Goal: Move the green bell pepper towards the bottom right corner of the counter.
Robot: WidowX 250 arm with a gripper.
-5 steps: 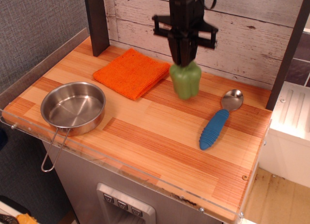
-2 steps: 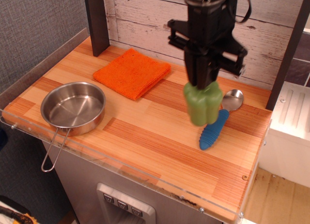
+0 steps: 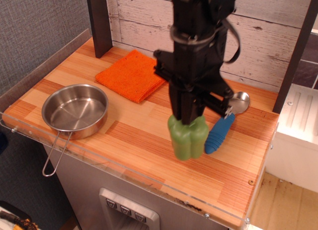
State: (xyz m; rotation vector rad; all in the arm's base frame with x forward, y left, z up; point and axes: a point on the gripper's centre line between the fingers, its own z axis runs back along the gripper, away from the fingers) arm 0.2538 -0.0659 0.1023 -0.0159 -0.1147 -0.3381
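Notably, no legible brand, label or writing on any item. Green bell pepper (image 3: 187, 138): glossy light-green, lobed and blocky, upright, top clenched in the black hand (image 3: 188, 121), at the middle of the butcher-block desk (image 3: 149, 135) toward its front, just left of the blue-handled spoon (image 3: 222, 126). Also on desk: steel pan (image 3: 75, 111) at left, folded orange cloth (image 3: 133, 74) at rear.

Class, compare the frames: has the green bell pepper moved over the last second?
Yes. The green bell pepper, held by the gripper, went from beside the orange cloth toward the counter's front edge, beside the blue-handled spoon.
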